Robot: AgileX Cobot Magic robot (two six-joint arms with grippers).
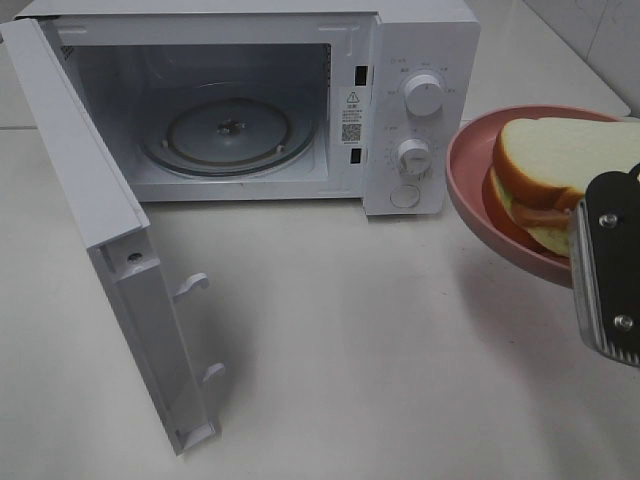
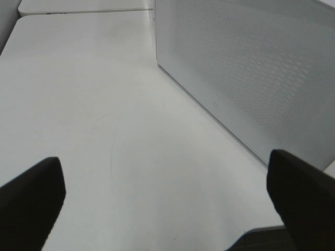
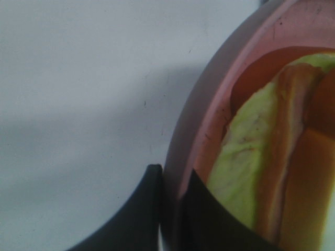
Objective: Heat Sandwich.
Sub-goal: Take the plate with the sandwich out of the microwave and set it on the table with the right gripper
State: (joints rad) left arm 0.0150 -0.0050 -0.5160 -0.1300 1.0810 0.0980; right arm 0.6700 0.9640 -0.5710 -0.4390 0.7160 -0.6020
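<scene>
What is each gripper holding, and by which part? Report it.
Right gripper pinches the pink plate by its rim, sandwich on it. Left gripper is open, holding nothing.

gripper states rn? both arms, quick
Left gripper: open, holding nothing, over bare table beside the microwave.
Right gripper: shut on the pink plate rim, carrying the sandwich.

The right gripper (image 3: 170, 209) is seen clamped on the rim of the pink plate (image 1: 470, 190), one dark finger set outside the rim and the other inside it, with only the rim between them. Its metal-faced body is seen at the right edge of the high view. The left gripper (image 2: 167, 204) is held wide apart, nothing between its fingertips (image 2: 31, 204).
</scene>
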